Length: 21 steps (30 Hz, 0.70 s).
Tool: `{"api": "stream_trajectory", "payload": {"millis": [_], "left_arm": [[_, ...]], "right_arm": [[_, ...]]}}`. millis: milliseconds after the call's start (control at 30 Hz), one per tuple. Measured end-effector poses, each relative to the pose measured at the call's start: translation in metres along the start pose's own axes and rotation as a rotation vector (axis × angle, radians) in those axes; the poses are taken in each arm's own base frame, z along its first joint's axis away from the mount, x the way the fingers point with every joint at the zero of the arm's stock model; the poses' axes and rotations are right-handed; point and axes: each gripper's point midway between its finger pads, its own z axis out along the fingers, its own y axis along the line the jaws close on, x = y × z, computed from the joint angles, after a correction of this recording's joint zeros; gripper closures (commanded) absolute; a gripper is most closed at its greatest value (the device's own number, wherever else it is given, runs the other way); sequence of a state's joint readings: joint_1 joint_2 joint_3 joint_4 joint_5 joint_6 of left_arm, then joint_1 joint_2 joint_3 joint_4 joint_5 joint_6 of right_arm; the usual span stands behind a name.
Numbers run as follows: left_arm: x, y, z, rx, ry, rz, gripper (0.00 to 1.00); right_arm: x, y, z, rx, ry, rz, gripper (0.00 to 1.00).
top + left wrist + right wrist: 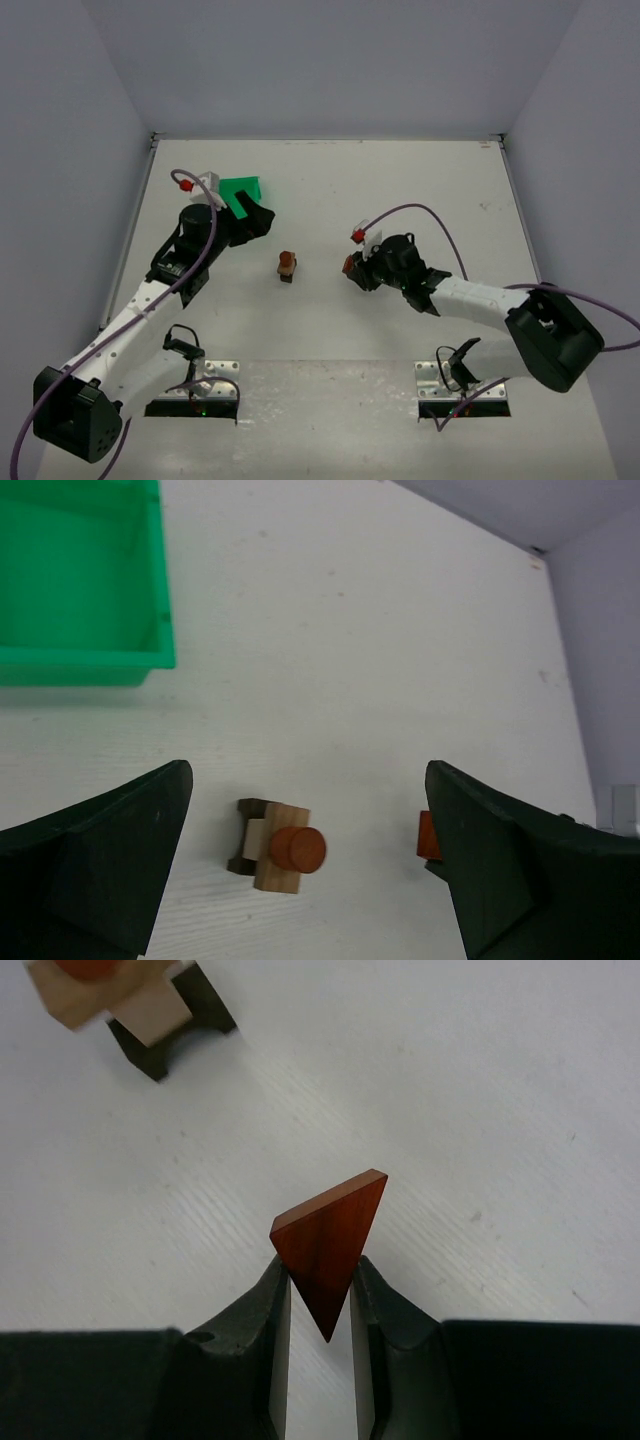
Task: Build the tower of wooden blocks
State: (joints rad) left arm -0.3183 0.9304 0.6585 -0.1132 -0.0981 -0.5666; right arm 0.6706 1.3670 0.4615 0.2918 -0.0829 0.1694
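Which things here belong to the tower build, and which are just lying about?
Belongs to the job:
- partly built tower: dark arch, tan block, reddish-brown cylinder on top
- red triangular wedge, clamped in the right gripper

Just lying about:
- green bin, far left of the table

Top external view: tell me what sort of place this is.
Probably a lab robot cell: a white table boxed by plain grey walls, left arm and right arm bolted at its near edge, and a wood block tower.

Left fingers [100, 860] wide, right fingers [265, 1360] pinched.
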Motion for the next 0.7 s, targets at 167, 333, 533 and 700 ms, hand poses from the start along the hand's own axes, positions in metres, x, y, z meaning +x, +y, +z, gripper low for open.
{"api": "stream_trajectory", "payload": {"millis": [167, 333, 533, 700], "left_arm": [[0.007, -0.064, -0.017, 0.310, 0.046, 0.014, 0.00], [0.052, -0.120, -0.033, 0.494, 0.173, 0.074, 0.00], [0.093, -0.146, -0.034, 0.537, 0.284, 0.116, 0.02], [0.105, -0.152, -0.026, 0.513, 0.298, 0.128, 0.11]], "right_arm": [[-0.047, 0.018, -0.021, -0.083, -0.240, -0.002, 1.00], [-0.086, 0.027, -0.037, -0.121, -0.411, 0.016, 1.00], [-0.111, 0.033, -0.049, -0.152, -0.513, 0.035, 1.00], [-0.117, 0.037, -0.052, -0.173, -0.534, 0.045, 1.00]]}}
